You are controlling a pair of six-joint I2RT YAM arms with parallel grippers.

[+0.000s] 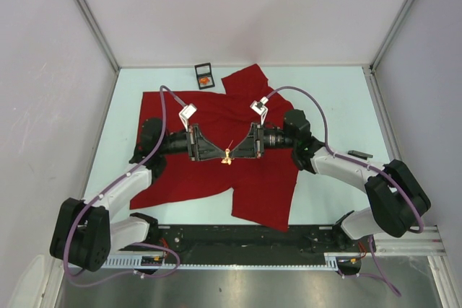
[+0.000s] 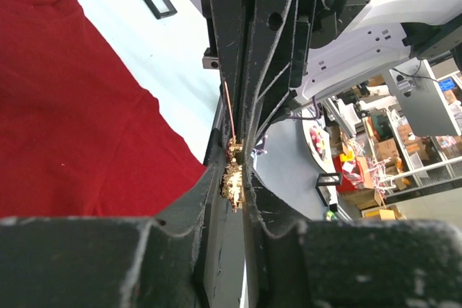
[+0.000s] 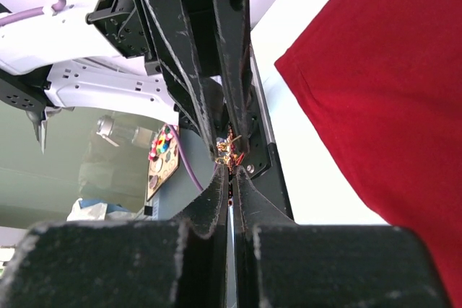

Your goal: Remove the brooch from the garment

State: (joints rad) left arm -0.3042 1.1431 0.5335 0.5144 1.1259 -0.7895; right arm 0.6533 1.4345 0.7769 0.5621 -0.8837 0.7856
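Meeting at the brooch (image 2: 232,178): left fingers (image 2: 271,210) clamp it, right fingers (image 3: 206,203) are pressed together against it. It looks lifted clear of the shirt (image 1: 260,185); setting down remains.

Cannot make out the shape of the brooch (image 1: 227,158) from above: too small, a gold speck. Half buried between black fingers (image 2: 195,200) in the left wrist view, barely peeking out in the right. Cannot see the middle of the garment (image 1: 267,185) from above, under both arms; cut off at 9 o'clock in the left wrist view. Cannot tell the orange contents of the small black case (image 1: 204,75) at 12 o'clock.
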